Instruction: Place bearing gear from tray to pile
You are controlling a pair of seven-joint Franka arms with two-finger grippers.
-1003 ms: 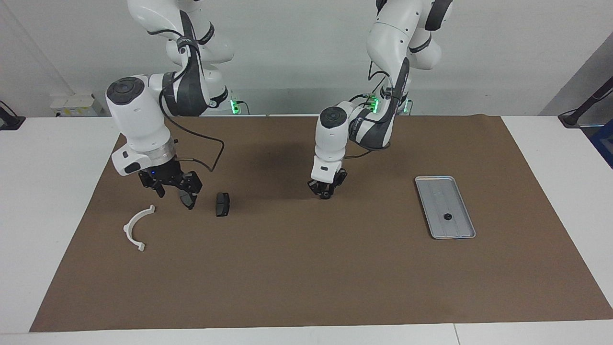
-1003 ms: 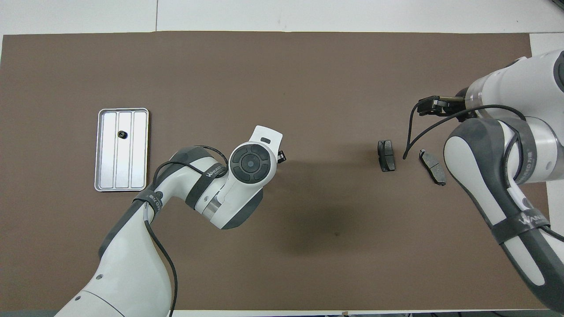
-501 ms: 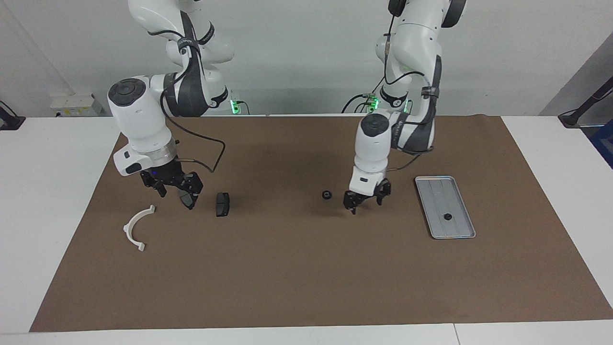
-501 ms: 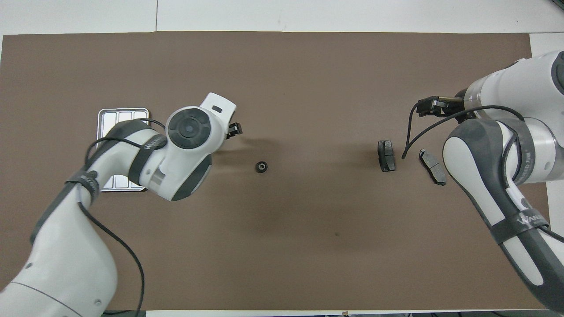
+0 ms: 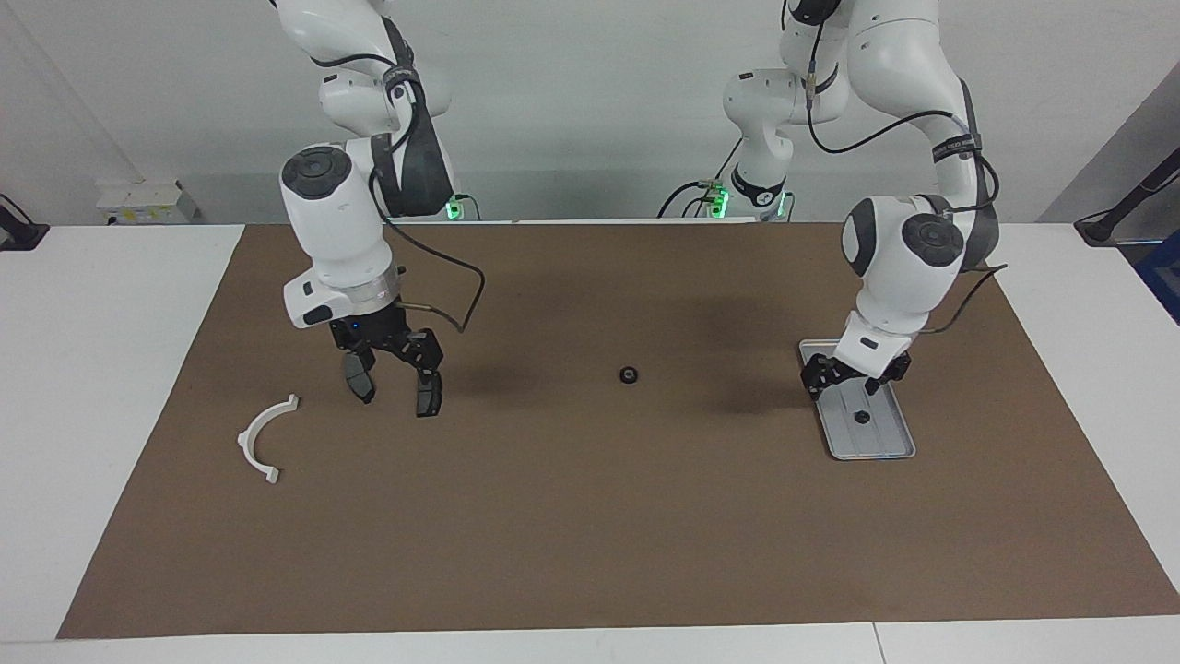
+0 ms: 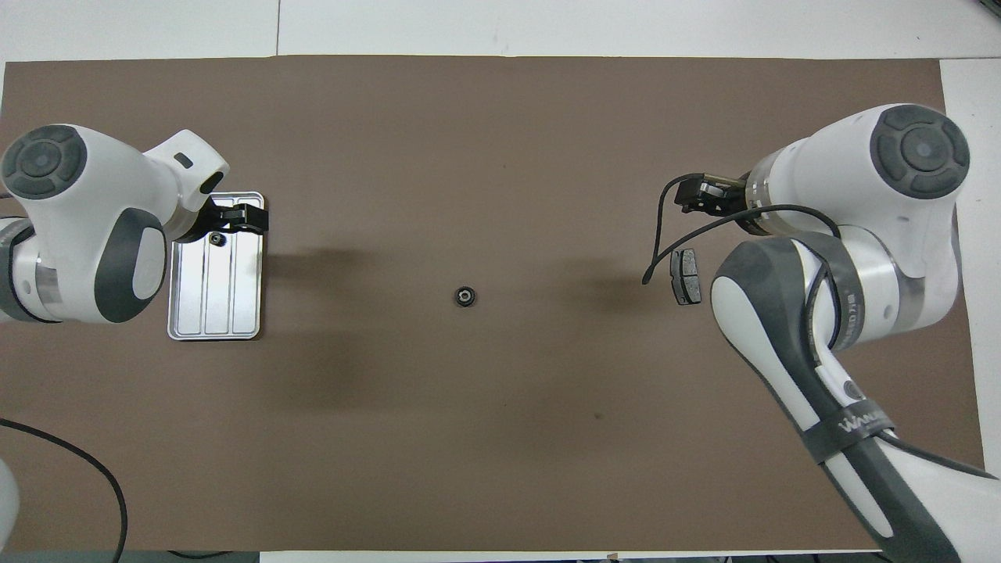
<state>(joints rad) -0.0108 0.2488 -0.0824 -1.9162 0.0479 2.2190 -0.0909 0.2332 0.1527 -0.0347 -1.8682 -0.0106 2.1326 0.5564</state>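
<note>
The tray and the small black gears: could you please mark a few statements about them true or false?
1. One gear lies in the tray. True.
2. A second gear lies on the brown mat near the table's middle. True.
3. The left gripper holds a gear. False: it hangs over the tray with open, empty fingers.
4. The white bracket lies in the tray. False: it lies on the mat toward the right arm's end.
5. The right gripper is over the tray. False: it is over the dark pad.

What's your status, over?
Left gripper open over tray. Right gripper open over pile's pads. One bearing gear on mat mid-table, one in tray. Nothing blocking.
</note>
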